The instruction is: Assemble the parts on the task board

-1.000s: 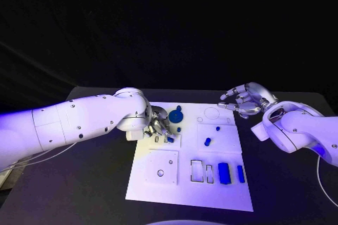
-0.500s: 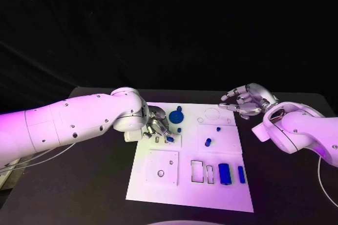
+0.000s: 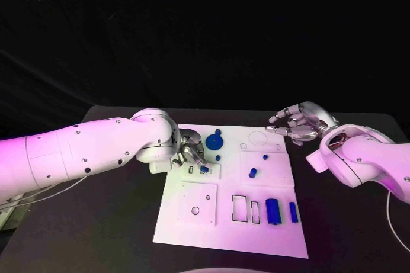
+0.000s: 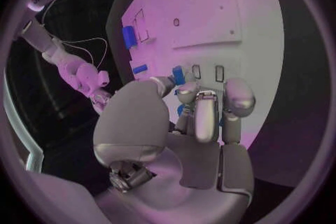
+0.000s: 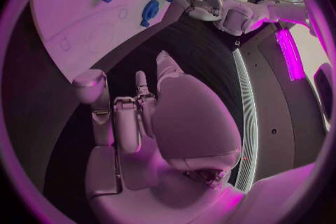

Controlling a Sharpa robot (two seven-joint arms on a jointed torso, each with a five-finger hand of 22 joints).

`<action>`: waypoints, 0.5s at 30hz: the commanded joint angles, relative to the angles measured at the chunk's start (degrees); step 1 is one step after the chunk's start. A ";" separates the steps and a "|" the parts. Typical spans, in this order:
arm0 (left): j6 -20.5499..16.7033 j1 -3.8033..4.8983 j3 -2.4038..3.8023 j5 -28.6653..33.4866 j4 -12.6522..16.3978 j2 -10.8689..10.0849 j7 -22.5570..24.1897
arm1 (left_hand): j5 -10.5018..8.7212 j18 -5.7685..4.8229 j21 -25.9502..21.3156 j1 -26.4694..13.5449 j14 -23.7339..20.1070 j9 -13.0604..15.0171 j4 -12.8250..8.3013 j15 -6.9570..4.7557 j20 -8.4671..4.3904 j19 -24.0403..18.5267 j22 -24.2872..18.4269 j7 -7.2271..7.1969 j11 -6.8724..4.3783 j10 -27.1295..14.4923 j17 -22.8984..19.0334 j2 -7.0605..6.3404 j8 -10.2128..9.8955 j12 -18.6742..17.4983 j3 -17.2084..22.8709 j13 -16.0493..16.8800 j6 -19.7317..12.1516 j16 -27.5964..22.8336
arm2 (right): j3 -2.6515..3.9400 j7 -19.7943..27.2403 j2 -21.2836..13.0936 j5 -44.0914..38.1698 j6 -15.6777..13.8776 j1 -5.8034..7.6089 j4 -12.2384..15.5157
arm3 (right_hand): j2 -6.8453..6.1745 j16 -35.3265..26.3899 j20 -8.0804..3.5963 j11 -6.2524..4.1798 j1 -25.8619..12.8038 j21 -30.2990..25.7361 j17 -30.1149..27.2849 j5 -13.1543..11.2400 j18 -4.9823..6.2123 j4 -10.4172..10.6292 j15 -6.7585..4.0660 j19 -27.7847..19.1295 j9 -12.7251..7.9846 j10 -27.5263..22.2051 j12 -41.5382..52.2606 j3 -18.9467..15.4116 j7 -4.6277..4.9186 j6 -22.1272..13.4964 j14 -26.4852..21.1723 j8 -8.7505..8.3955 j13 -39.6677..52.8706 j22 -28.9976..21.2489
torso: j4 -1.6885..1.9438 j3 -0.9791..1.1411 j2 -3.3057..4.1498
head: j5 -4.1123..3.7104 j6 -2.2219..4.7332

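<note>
The white task board (image 3: 230, 228) lies in the middle of the table. My left hand (image 3: 189, 153) hovers low over its far left part. Thumb and a fingertip pinch a small blue part (image 3: 204, 169), also seen in the left wrist view (image 4: 178, 74), right beside two small empty slots (image 4: 196, 71). A round blue disc (image 3: 214, 141) lies just past that hand. A blue peg (image 3: 252, 173) lies mid-board. A blue block (image 3: 272, 211) and a thin blue bar (image 3: 292, 211) sit near the front right. My right hand (image 3: 295, 124) hangs off the board's far right corner, fingers apart, holding nothing.
Rectangular cut-outs (image 3: 246, 208) lie open beside the blue block. A square plate with a small hole (image 3: 195, 209) sits at the board's front left. Bare black table (image 3: 111, 225) surrounds the board.
My left arm has shifted slightly while its hand stays over the small slots with the blue part. The right hand has barely moved.
</note>
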 commanded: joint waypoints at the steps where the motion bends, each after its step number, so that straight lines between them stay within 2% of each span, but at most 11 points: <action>1: -1.94 -0.20 -0.08 -8.27 0.54 0.03 2.25 | 0.19 -0.89 0.26 0.52 2.94 4.46 -7.89 -0.30 -0.25 0.06 0.03 -0.48 -0.16 0.26 3.09 -1.82 -0.24 -0.07 8.14 -0.20 0.12 0.28 | 0.00 0.24 0.03 -0.53 0.46 -0.09 0.04 | 0.30 -0.31 -0.17 0.04 0.21 -0.15 5.46 0.02 0.75 0.04 -0.43 -0.24 0.07 -0.31 -0.18 0.29 -0.24 0.08 3.81 0.24 5.74 0.00 | 0.02 -0.02 0.03 | 0.05 -0.07; 4: -2.26 -0.35 -0.13 -9.48 0.82 -0.04 2.46 | 0.20 -0.89 0.27 0.51 2.93 4.47 -8.11 -0.29 -0.25 0.06 0.05 -0.46 -0.15 0.33 3.07 -2.12 -0.31 -0.03 8.42 -0.15 0.15 0.26 | 0.00 0.29 0.02 -0.52 0.46 -0.12 0.05 | 0.24 -0.32 -0.17 0.04 0.23 -0.14 5.45 0.02 0.74 0.00 -0.43 -0.23 0.07 -0.30 -0.16 0.28 -0.25 0.06 3.81 0.26 5.76 0.02 | -0.07 -0.07 0.07 | 0.11 -0.02; 15: -1.79 -0.74 -0.19 -10.27 1.25 -0.03 1.67 | 0.21 -0.99 0.55 -0.17 2.93 4.60 -8.07 -0.30 -0.24 0.34 0.58 -0.46 -0.15 1.02 3.07 -2.16 -0.27 0.44 9.51 0.50 0.72 0.26 | 0.00 0.33 -0.07 -0.50 0.45 -0.16 0.14 | 0.18 -0.33 -0.17 0.03 0.28 -0.17 5.42 0.01 0.75 -0.04 -0.43 -0.23 0.07 -0.33 -0.20 0.28 -0.26 0.04 3.80 0.26 5.72 0.01 | -0.04 -0.06 0.11 | 0.20 -0.21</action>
